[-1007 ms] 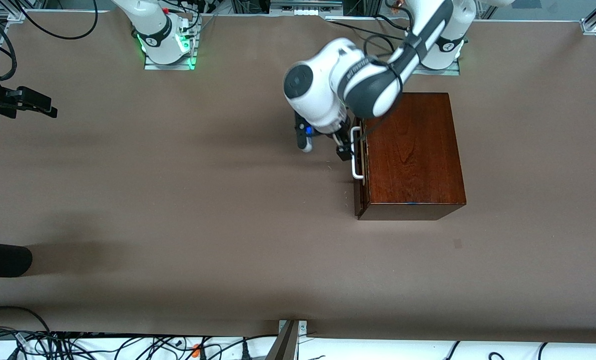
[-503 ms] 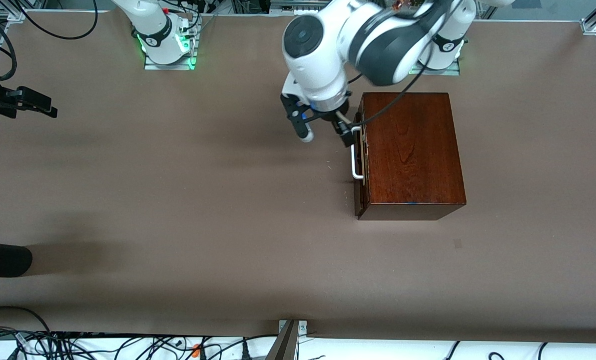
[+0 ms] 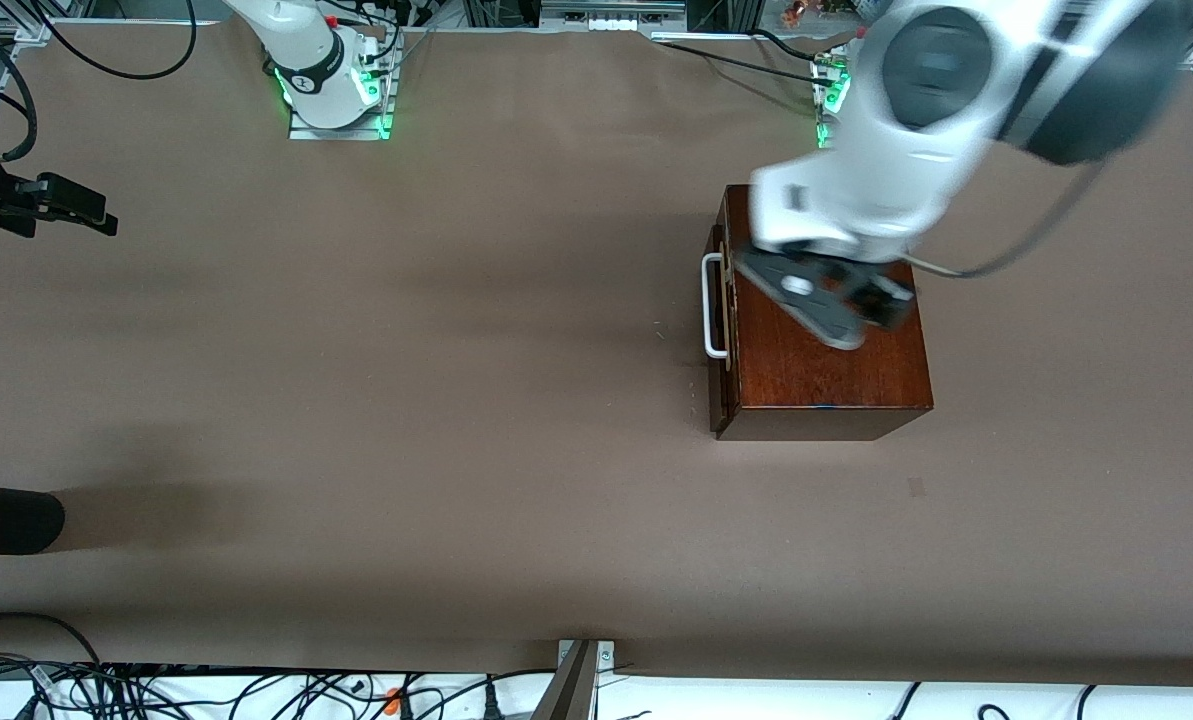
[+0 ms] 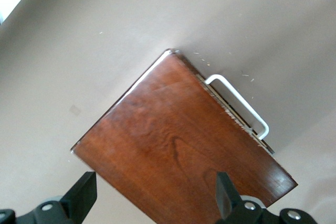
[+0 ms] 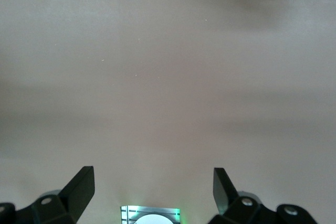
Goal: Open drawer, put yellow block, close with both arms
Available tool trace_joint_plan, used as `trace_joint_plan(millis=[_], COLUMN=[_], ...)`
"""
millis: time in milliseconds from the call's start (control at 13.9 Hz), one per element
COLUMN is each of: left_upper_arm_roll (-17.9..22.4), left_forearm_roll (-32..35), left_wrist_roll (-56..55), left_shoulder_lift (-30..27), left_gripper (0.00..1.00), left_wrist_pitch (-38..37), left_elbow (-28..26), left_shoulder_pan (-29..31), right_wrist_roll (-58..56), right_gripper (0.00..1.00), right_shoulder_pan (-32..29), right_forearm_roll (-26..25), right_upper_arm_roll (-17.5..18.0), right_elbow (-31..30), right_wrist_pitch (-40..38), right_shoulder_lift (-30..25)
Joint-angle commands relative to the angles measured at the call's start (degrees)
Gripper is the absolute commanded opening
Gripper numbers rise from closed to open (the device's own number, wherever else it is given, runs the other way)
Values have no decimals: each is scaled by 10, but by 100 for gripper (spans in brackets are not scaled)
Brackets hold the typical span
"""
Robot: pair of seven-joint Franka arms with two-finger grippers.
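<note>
The mahogany wooden box (image 3: pixel 826 350) stands toward the left arm's end of the table. Its drawer front (image 3: pixel 720 330) lies against the box, with the white bar handle (image 3: pixel 713 305) free. My left gripper (image 3: pixel 861 305) is open and empty, up in the air over the box top. The left wrist view shows its fingers spread above the box top (image 4: pixel 178 150) and the handle (image 4: pixel 239 106). My right gripper (image 3: pixel 96 218) waits open and empty at the right arm's end of the table; in its wrist view (image 5: pixel 152 190) it is over bare table. The yellow block is out of view.
The right arm's green-lit base (image 5: pixel 151 214) shows between the right fingers. A black object (image 3: pixel 6 515) lies at the table's edge at the right arm's end, nearer the front camera. Cables (image 3: pixel 256 690) run along the near edge.
My left gripper has left the drawer handle, risen and swung over the box top. The drawer and box have not moved. The right arm has not moved.
</note>
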Motion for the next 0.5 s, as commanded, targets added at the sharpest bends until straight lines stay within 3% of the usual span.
trace_joint_plan(millis=[0, 216, 431], left_upper_arm_roll=[34, 94, 141], left_forearm_roll=[-22, -64, -68], left_wrist_roll=[-47, -112, -113], left_shoulder_lift=[-32, -63, -132], left_gripper=[100, 100, 100], left_wrist_pitch=[-12, -71, -47], left_elbow=[-8, -30, -124], left_shoulder_pan=[11, 11, 16], right_wrist_roll=[-4, -2, -4], right_gripper=[100, 100, 100], right_shoulder_pan=[-4, -4, -4], right_forearm_roll=[-8, -7, -7], right_upper_arm_roll=[4, 5, 4], right_elbow=[-1, -1, -1], right_wrist_pitch=[-2, -1, 2], right_shoulder_lift=[-5, -5, -5])
